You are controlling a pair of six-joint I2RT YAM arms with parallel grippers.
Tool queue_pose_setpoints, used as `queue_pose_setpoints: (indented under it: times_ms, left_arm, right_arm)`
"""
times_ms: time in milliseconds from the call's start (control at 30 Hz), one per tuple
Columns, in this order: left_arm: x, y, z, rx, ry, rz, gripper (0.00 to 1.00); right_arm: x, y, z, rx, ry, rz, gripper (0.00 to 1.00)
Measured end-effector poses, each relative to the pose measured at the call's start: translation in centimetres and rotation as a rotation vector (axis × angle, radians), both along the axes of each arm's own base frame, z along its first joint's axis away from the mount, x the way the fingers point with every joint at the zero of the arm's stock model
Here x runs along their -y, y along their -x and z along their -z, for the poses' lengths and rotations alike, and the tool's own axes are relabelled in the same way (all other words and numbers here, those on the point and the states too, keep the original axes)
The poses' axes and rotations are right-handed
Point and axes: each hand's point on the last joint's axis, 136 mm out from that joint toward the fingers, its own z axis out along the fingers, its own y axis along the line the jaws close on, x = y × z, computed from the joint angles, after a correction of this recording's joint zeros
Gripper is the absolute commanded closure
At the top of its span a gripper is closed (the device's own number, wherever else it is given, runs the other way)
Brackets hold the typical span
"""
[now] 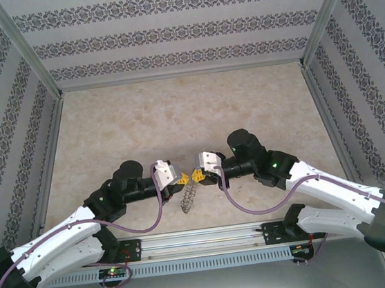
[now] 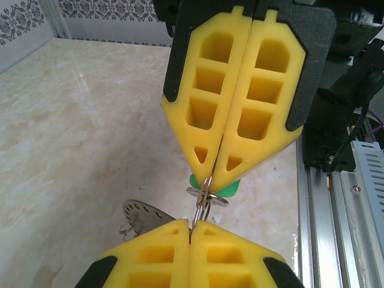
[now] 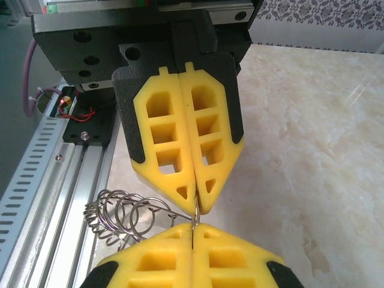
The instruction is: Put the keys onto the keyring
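Marbled tabletop (image 1: 175, 111) lies under two grippers meeting tip to tip. The left gripper (image 2: 193, 225) and right gripper (image 2: 209, 176) are each pressed together on the keyring's (image 3: 123, 216) thin wire, its coils hanging beside the tips. A green key (image 2: 234, 189) sits just behind the right fingertips.

a lab test booth: patterned wallpaper panels (image 1: 179, 31), aluminium frame posts (image 1: 22, 45), marble-look tabletop (image 1: 188, 109).

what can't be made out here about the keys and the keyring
- Left wrist: green key mostly hidden behind the tips of the right gripper; blade unseen.
- Right wrist: keyring lower loops hidden behind that gripper's own fingers.
- Top external: keyring too small to count keys or tell if any is threaded.
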Motion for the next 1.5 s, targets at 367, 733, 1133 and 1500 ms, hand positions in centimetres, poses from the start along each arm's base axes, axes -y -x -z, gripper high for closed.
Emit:
queue_pose_setpoints:
  times_ms: [367, 733, 1133, 1500]
  left_arm:
    - [0.17, 0.16, 0.08, -0.009, 0.000, 0.013, 1.00]
    - [0.38, 0.14, 0.43, -0.045, -0.015, 0.015, 1.00]
    - [0.49, 0.04, 0.16, -0.058, -0.021, 0.013, 1.00]
    - [0.53, -0.01, -0.18, -0.053, -0.015, 0.012, 1.00]
  right_arm:
    - [0.19, 0.37, 0.16, 0.097, 0.017, 0.012, 1.00]
    - [0.37, 0.53, 0.69, 0.192, 0.041, 0.020, 1.00]
    - [0.56, 0.56, 0.53, 0.310, 0.052, 0.035, 1.00]
    - [0.83, 0.57, 0.28, 0.343, 0.043, 0.044, 1.00]
